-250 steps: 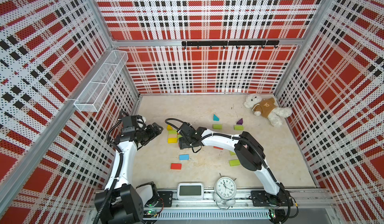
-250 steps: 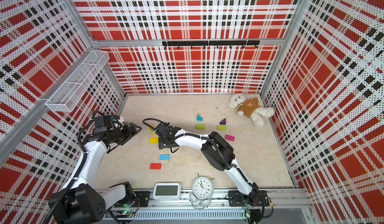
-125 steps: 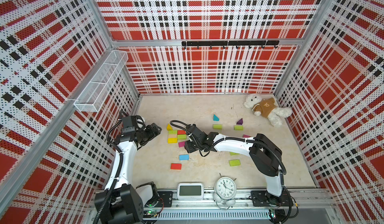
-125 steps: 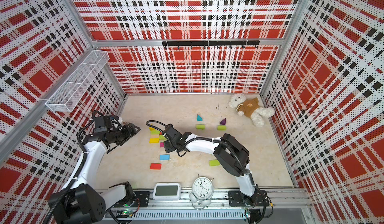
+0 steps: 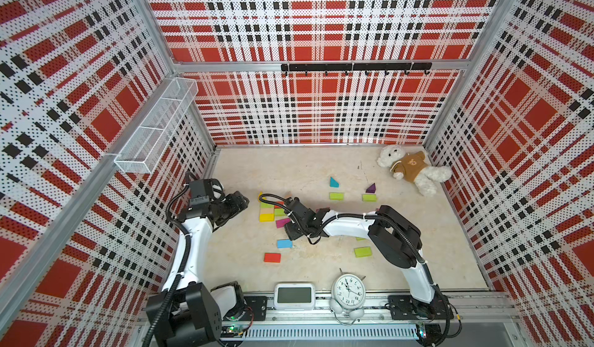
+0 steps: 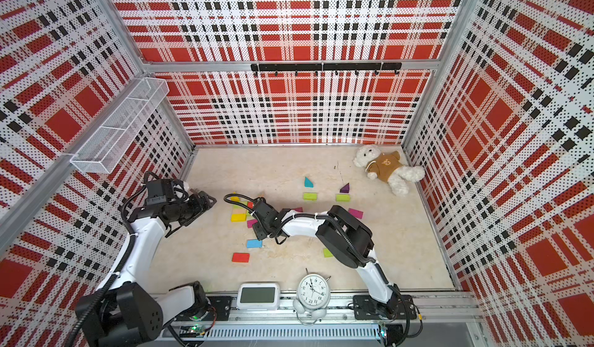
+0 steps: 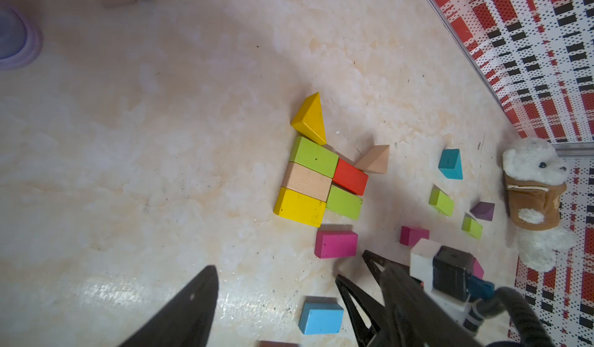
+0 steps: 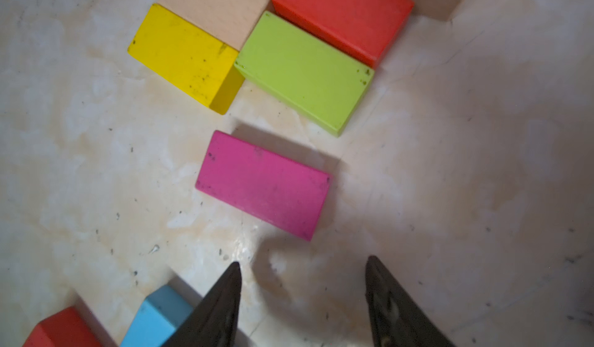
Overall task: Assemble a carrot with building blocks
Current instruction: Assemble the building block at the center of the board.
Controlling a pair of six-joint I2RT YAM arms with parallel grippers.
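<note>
A tight group of building blocks (image 5: pixel 267 212) lies left of the floor's middle: yellow wedge (image 7: pixel 310 120), lime brick (image 7: pixel 313 155), wood brick (image 7: pixel 307 181), yellow brick (image 7: pixel 299 205), red-orange brick (image 7: pixel 350 176) and a second lime brick (image 7: pixel 344 202). A wood wedge (image 7: pixel 374 159) touches the red one. A magenta brick (image 8: pixel 262 184) lies flat and free just in front of the group. My right gripper (image 8: pixel 303 262) hovers open a little short of it, holding nothing. My left gripper (image 5: pixel 239 200) hangs open and empty left of the group.
Loose on the floor are a blue brick (image 5: pixel 284 243), a red brick (image 5: pixel 272 257), lime bricks (image 5: pixel 336 196), a teal wedge (image 5: pixel 333 182), a purple wedge (image 5: pixel 371 188) and another magenta brick (image 6: pixel 355 213). A teddy bear (image 5: pixel 411 168) lies back right. A clock (image 5: pixel 348 290) and a display (image 5: pixel 294 296) stand at the front edge.
My right gripper has turned and lowered a little near the magenta brick on the floor beside the group. The left arm has barely moved.
</note>
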